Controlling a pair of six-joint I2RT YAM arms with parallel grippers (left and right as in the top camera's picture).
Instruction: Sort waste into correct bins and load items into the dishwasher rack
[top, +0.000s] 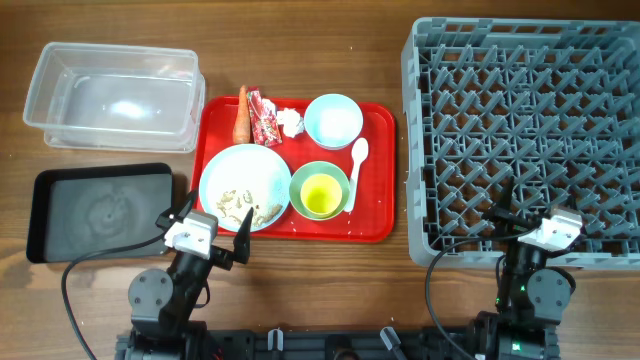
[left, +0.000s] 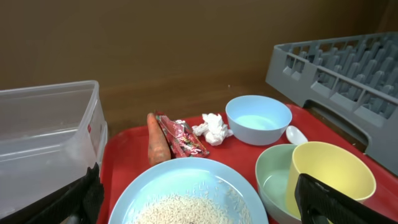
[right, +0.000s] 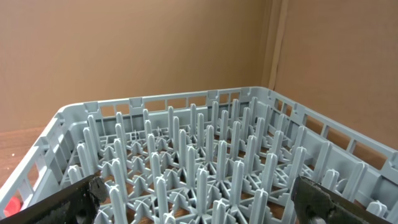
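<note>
Scraps (top: 240, 205) on plate (top: 238, 165), cup (top: 320, 196) in bowl (top: 297, 180)

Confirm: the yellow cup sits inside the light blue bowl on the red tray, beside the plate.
Wrong bowl. The yellow cup sits inside the pale green bowl on the red tray, beside the plate, as the left wrist view shows.

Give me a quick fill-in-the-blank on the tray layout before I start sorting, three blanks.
1. The yellow cup sits inside the pale ____ bowl.
2. The carrot lies on the ____ tray, beside the wrapper.
3. The food scraps rest on the white ____.
Missing words: green; red; plate.
</note>
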